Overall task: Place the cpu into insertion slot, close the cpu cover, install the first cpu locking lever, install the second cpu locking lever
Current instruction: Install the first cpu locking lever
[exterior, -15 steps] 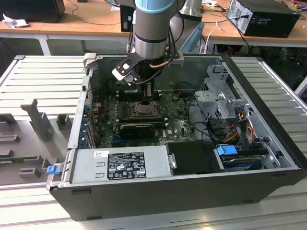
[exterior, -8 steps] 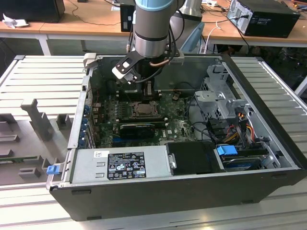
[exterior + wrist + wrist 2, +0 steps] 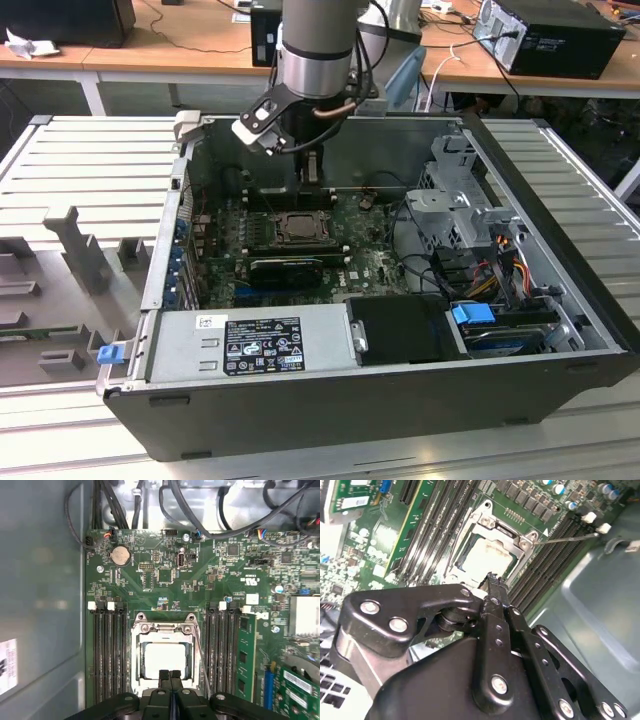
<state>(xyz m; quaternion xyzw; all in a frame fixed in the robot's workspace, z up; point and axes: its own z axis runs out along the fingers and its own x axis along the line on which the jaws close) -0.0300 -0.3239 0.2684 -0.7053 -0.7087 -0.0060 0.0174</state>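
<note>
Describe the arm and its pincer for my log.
The arm is a silver-grey cylinder with dark rings, a black cable beside it and a white-and-black block on its side. The pincer is matte black: jointed bars with silver screw heads, two slim fingers.

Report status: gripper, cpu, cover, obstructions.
Gripper shut, empty, at cpu cover edge. Cpu seated under it. Thin lever sticks out alongside.
</note>
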